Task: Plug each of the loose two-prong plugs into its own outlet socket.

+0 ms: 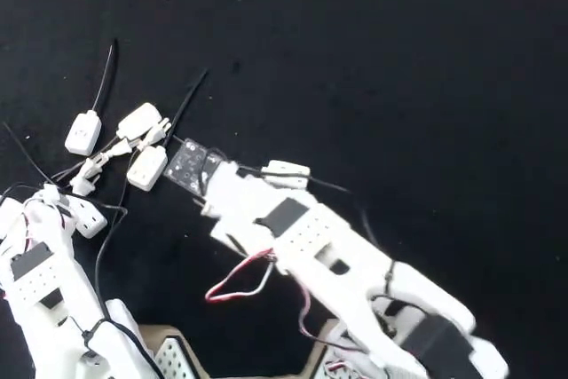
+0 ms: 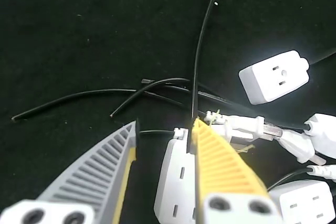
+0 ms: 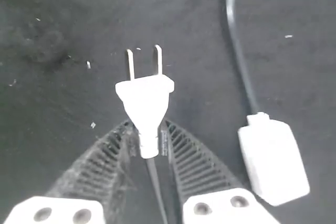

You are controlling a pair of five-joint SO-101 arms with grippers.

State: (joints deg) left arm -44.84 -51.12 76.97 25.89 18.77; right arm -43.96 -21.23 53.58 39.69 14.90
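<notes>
No words, numbers or signs can be read. The plug (image 3: 143, 98) gripped in the right pincer (image 3: 148, 127) is plain white. The socket block (image 3: 273, 163) just beside that pincer is plain white too, with no legible marking.

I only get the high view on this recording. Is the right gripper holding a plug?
Observer: Yes. The right gripper is shut on a two-prong plug, prongs pointing away from it.
Operator: And the left one?
Observer: The left gripper is partly open, with an outlet socket between its jaws.
Operator: Any socket face showing?
Observer: Yes, a second socket beyond the left gripper shows its slots.
</notes>
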